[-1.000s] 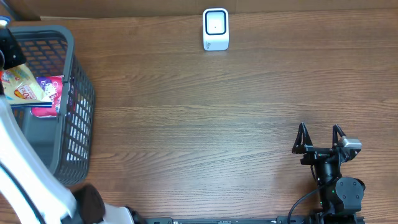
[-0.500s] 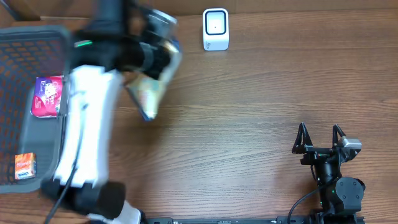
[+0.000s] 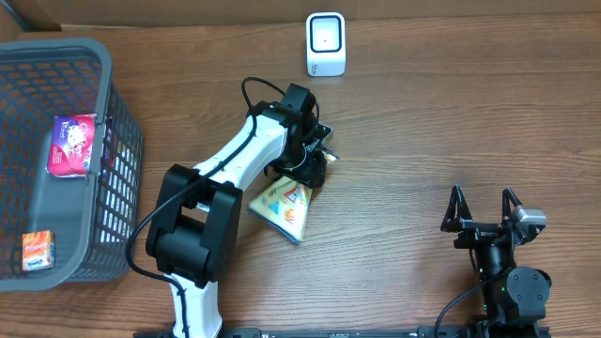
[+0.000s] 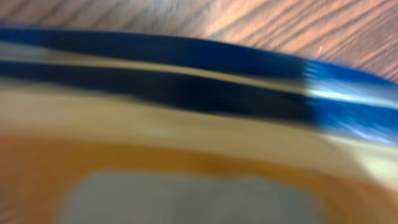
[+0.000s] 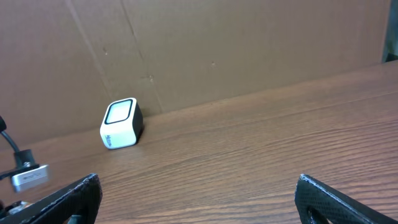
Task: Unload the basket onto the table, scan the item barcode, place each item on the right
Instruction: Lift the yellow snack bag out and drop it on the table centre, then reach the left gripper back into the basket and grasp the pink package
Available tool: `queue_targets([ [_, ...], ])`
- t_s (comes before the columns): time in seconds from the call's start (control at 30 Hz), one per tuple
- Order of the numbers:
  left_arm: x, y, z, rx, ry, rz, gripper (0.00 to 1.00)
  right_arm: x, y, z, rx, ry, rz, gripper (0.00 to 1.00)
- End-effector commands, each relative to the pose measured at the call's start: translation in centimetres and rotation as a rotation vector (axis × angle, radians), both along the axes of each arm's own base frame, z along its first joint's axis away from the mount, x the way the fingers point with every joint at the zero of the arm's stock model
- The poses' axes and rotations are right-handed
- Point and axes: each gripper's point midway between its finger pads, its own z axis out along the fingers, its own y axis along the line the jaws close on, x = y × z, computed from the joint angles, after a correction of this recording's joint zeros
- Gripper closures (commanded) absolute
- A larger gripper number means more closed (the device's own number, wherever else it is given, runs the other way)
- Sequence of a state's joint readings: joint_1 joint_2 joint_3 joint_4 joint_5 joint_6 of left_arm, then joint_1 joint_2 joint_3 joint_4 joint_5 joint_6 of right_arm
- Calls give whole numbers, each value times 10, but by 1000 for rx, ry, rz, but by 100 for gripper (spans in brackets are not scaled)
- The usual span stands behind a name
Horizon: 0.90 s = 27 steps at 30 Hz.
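Left gripper point(image 3: 310, 172) low over top edge of snack packet point(image 3: 284, 208), which still hangs at its fingers. Cannot tell whether they are closed or opening, as the wrist view is blurred. Right gripper point(image 3: 481, 195) spread, idle. Scanner point(image 3: 326, 44) well beyond left gripper. Likely step: setting packet down. Next: packet must come free of left gripper.

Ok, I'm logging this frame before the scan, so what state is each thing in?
Scanner: standing, nothing before it.
Snack packet: tilted up at the left gripper, short of the scanner.
Left gripper: over the packet's end; fingers' state unclear.
Right gripper: fingers open, empty.
Basket: holds pink packet and orange box.
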<state>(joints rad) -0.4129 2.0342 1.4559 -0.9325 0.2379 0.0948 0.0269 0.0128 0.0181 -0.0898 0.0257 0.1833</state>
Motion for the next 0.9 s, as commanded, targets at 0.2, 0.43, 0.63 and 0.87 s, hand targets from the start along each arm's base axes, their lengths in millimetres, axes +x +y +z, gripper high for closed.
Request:
queue_targets([
  [0.2, 71, 89, 272, 70, -526, 262, 0, 0, -1, -1, -1, -7, -2, 0],
  [0.43, 32, 270, 395, 117, -763, 771, 0, 0, -1, -1, -1, -7, -2, 0],
  [0.63, -3, 387, 360, 84, -626, 1056, 0, 0, -1, -1, -1, -7, -2, 0],
  [0.87, 14, 463, 260, 64, -425, 1184, 0, 0, -1, -1, -1, -7, -2, 0],
])
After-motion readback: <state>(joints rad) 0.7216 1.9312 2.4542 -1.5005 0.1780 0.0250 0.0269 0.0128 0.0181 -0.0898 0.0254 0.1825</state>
